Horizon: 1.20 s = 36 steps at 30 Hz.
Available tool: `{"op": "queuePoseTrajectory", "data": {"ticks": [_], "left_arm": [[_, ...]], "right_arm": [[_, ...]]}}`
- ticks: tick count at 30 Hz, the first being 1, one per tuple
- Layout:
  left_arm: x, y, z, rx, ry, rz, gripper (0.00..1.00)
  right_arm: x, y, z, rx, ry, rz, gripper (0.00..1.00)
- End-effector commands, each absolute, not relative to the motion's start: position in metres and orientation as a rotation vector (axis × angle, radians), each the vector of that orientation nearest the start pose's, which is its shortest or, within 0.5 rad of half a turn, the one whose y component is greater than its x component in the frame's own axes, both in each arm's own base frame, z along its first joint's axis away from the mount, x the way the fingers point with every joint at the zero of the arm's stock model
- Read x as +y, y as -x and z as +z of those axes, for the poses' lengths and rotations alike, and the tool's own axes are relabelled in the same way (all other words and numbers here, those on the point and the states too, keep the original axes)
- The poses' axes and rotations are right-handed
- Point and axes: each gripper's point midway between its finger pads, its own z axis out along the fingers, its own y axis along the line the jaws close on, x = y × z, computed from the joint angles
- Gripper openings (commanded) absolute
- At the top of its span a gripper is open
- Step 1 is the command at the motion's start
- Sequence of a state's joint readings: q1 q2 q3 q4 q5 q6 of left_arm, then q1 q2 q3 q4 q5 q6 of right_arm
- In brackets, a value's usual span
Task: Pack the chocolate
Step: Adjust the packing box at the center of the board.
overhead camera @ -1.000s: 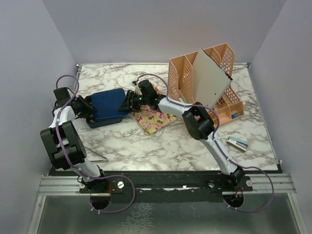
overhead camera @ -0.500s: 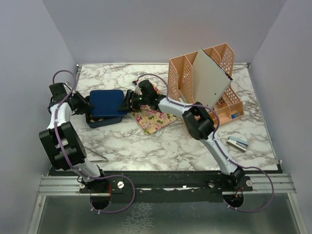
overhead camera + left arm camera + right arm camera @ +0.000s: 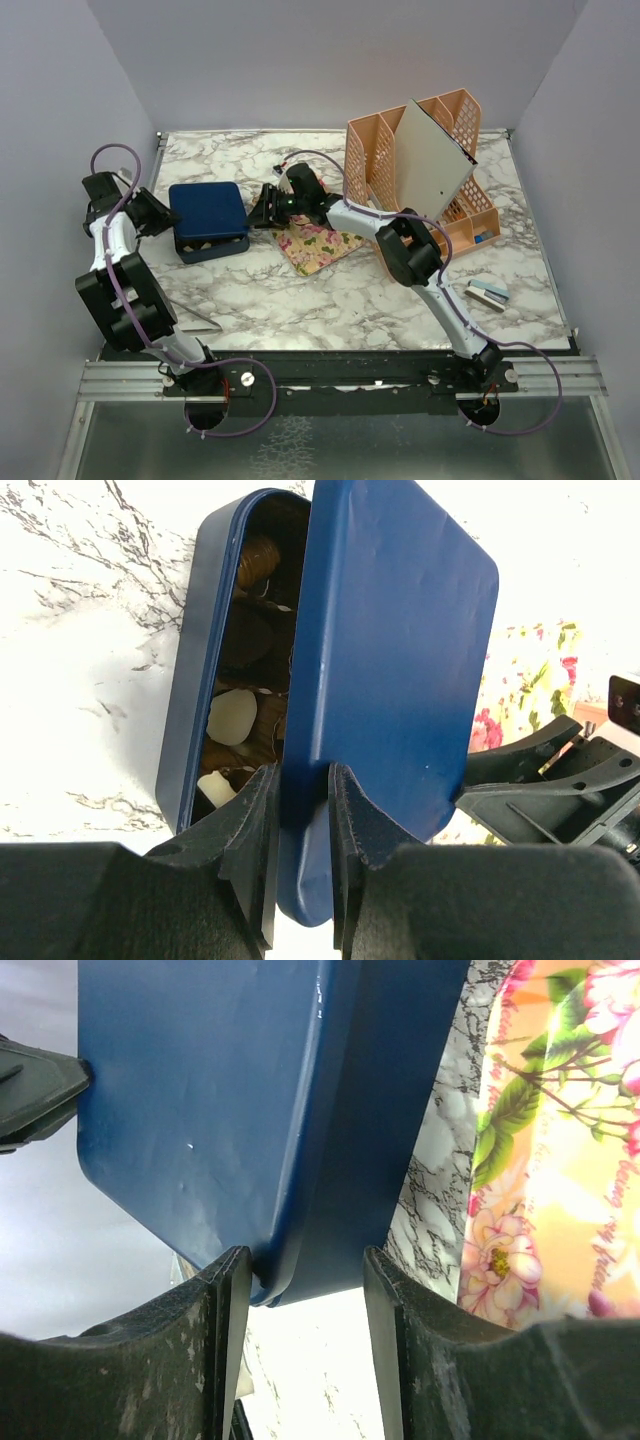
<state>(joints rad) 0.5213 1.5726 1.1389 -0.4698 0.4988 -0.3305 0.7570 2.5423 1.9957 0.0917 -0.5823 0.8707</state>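
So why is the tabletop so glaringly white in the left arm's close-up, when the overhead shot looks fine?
Left wrist view: probably exposed for the dark blue lid, so the marble table washes out. Top view: even light, soft shadows. Right wrist view: glint on the lid's edge, floral cloth slightly soft.

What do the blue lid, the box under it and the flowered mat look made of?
Lid: smooth blue, faint sheen, tiny scuffs; likely painted tin or hard plastic. Box: same finish, rounded corners. Flowered mat: matte floral print; fabric or paper, hard to tell.
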Motion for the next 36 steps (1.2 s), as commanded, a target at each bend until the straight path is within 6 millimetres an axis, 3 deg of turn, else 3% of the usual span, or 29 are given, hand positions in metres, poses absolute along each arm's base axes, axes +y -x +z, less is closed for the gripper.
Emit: {"op": "queuePoseTrajectory", "data": {"ticks": [1,8,18,24,26,27,30,36], "left_arm": [[0.113,-0.363,0.143,2.247,0.749,-0.481,0.00],[0.119,-0.359,0.131,2.277,0.761,-0.467,0.00],[0.125,-0.356,0.120,2.305,0.775,-0.432,0.00],[0.132,-0.350,0.104,2.351,0.797,-0.376,0.00],[0.139,-0.346,0.095,2.388,0.818,-0.325,0.00],[0.143,-0.344,0.091,2.402,0.830,-0.297,0.02],[0.154,-0.338,0.085,2.415,0.880,-0.203,0.23],[0.161,-0.347,0.086,2.401,0.897,-0.191,0.46]], "right_arm": [[0.533,-0.390,0.098,2.269,0.344,1.529,0.49],[0.536,-0.390,0.100,2.240,0.387,1.550,0.35],[0.546,-0.382,0.096,2.235,0.422,1.612,0.38],[0.554,-0.374,0.096,2.241,0.449,1.611,0.39],[0.554,-0.375,0.092,2.253,0.440,1.599,0.44],[0.554,-0.376,0.089,2.267,0.436,1.590,0.47],[0.554,-0.376,0.081,2.289,0.434,1.577,0.47],[0.553,-0.377,0.074,2.302,0.430,1.558,0.47]]}}
